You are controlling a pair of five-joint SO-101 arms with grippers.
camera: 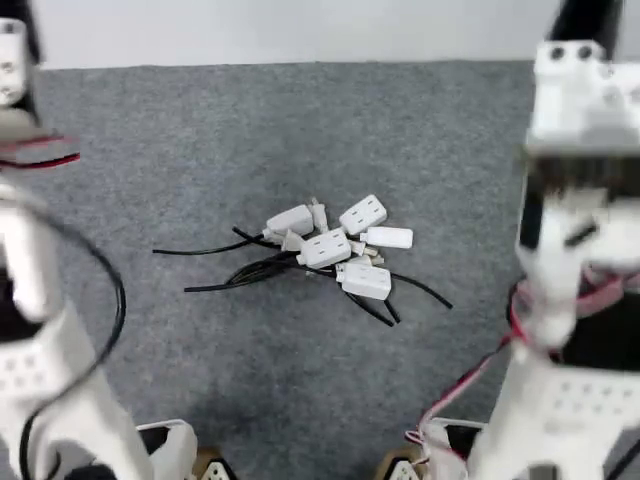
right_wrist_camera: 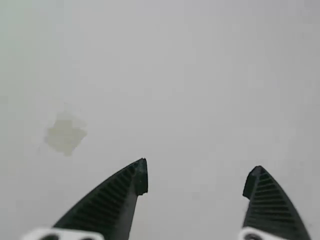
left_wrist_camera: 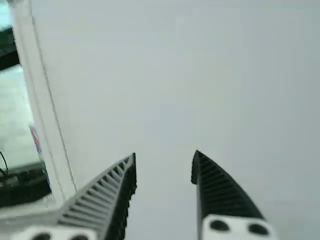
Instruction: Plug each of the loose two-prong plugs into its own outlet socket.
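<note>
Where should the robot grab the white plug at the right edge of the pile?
Probably across the body of the white plug, pinching its two long sides from straight above: it lies flat, long and narrow, its right end free.

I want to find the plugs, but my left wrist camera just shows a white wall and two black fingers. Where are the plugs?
Observer: In the high view, the plugs and outlet sockets are heaped together in the middle of the grey mat, over tangled black cords.
Operator: Is any of them plugged in?
Observer: Not all. The leftmost plug in that view has its prongs bare. I can't tell about the rest.
Operator: Is the other hand holding one?
Observer: No. The right wrist view shows the right hand open and holding nothing, facing a plain white surface.
</note>
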